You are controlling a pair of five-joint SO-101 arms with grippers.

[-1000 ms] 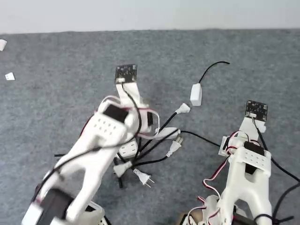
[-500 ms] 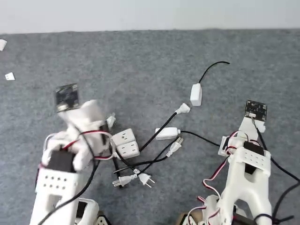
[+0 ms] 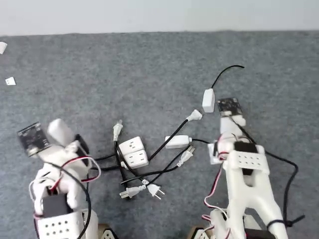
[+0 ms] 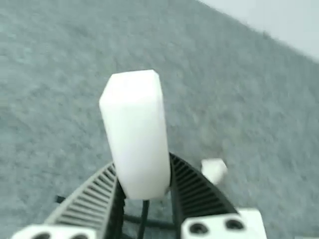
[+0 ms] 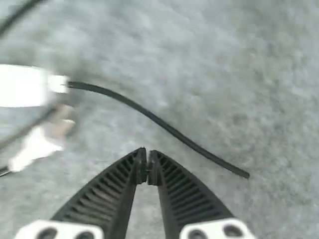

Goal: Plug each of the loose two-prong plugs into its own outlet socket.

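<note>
My left gripper [image 4: 142,191] is shut on a white block [image 4: 137,129] with a black cord leaving its lower end. In the high view that block [image 3: 59,130] is raised at the far left, away from the tangle. Two white outlet sockets [image 3: 133,152] lie side by side at the centre. Loose two-prong plugs lie around them: one [image 3: 117,130] to their left, a pair [image 3: 142,190] in front, one [image 3: 185,155] to the right and one [image 3: 194,115] farther back. My right gripper [image 5: 146,162] is shut and empty, low over the carpet near a black cord [image 5: 159,122].
A white adapter [image 3: 208,99] with a black lead lies at the back right, and another white block [image 3: 177,141] sits right of the sockets. Black cords cross between the sockets and the plugs. The grey carpet is bare at the back and far right.
The left arm swung from over the centre out to the far left, carrying the white block. The right arm moved forward and left toward the cords.
</note>
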